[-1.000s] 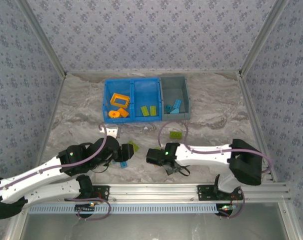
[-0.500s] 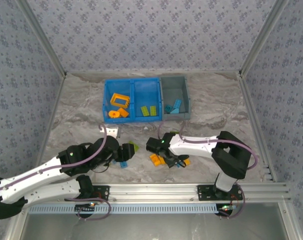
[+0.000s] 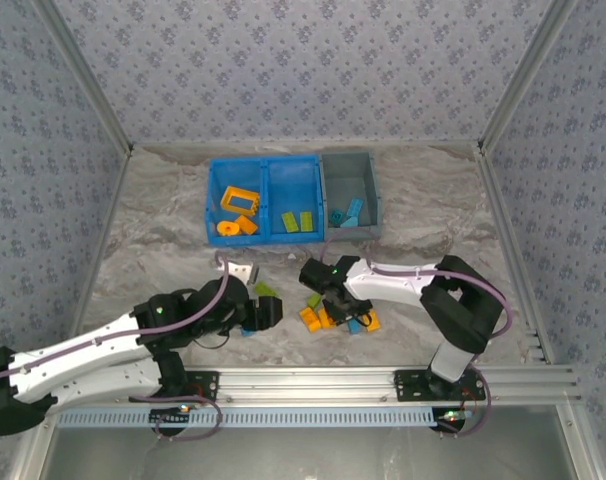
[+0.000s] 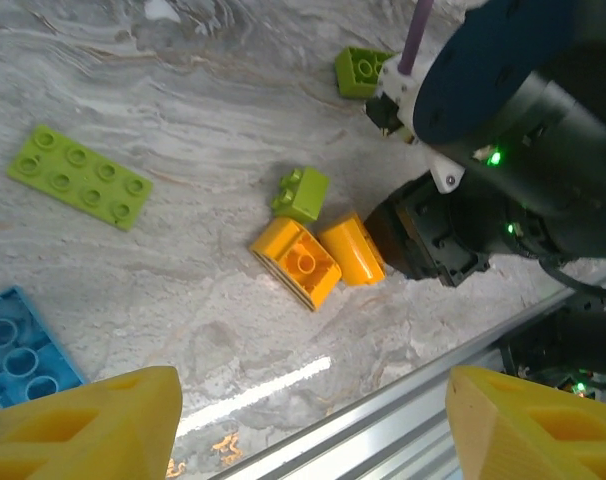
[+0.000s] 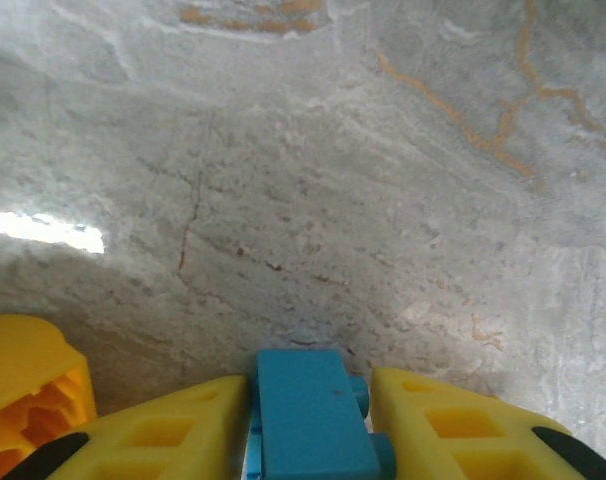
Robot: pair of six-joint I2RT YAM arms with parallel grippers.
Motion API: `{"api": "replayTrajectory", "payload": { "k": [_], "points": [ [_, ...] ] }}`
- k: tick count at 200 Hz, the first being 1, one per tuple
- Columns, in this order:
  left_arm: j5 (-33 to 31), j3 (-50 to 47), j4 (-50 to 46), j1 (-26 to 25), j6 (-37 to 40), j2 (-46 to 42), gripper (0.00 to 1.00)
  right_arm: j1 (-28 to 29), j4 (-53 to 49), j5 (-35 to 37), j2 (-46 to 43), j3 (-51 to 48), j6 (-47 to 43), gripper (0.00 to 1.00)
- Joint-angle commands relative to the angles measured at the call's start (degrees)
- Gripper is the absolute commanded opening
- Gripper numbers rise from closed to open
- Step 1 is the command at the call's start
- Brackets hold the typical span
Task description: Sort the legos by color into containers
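Currently the blue brick (image 5: 308, 415) is clamped between the right fingers (image 5: 438, 425), on the tabletop (image 5: 313, 200) beside an orange brick (image 5: 23, 395). It is best lifted straight up, so that neighbours are not dragged, then carried to the grey bin (image 3: 374, 195), where blue pieces (image 3: 354, 208) lie. The left fingers (image 4: 93, 425) stand apart, empty.

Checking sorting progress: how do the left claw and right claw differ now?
The left claw stands wide open and empty; the right claw is closed on a blue brick. The left claw hangs higher above the table; the right claw sits close to it. Both have yellow fingers.
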Motion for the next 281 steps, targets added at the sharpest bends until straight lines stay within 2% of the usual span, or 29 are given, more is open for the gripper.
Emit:
{"api": "replayTrajectory", "payload": {
  "k": [1,26,60,83,100,128,148,174,235,260,281],
  "points": [
    [2.91,-2.71,4.63,-0.37,-0.16,-3.36,0.75,-0.87,1.62,-1.82,-1.16,-1.50,1.53,0.36],
    [3.19,-5.18,6.92,-0.30,-1.98,-5.59,0.78,-1.06,1.65,-0.25,-3.66,-1.97,3.47,0.26],
    [0.68,-2.25,7.05,-0.30,-1.16,-5.00,0.83,-2.47,-3.94,6.53,-13.27,0.79,4.95,0.21],
    [-1.68,2.97,7.02,-0.21,1.98,-1.54,0.87,-7.99,-5.44,9.86,-18.63,5.28,2.53,0.21],
    [-4.14,7.78,6.50,-0.04,4.30,2.36,0.89,-13.62,-3.41,10.41,-18.76,9.60,-1.34,0.21],
    [-6.26,14.87,7.60,0.73,8.75,8.66,0.91,-19.95,0.72,13.44,-11.53,19.68,-6.05,0.20],
    [-7.24,19.15,7.35,1.33,10.45,12.91,0.92,-21.47,0.78,19.03,-3.60,27.76,-8.60,0.20],
    [-7.65,21.53,7.58,1.55,11.30,15.72,0.92,-23.19,0.44,22.70,5.80,36.07,-9.67,0.20],
    [-8.01,20.19,6.22,1.64,10.08,13.92,0.93,-24.96,-5.46,26.63,23.59,49.96,-6.15,0.20],
    [-8.10,19.09,5.53,1.64,9.42,12.56,0.92,-24.93,-7.79,27.76,27.51,52.13,-3.76,0.20],
    [-8.21,18.43,4.93,1.64,8.79,11.94,0.92,-24.91,-8.49,27.79,28.32,52.07,-2.31,0.25]
  ]
}}
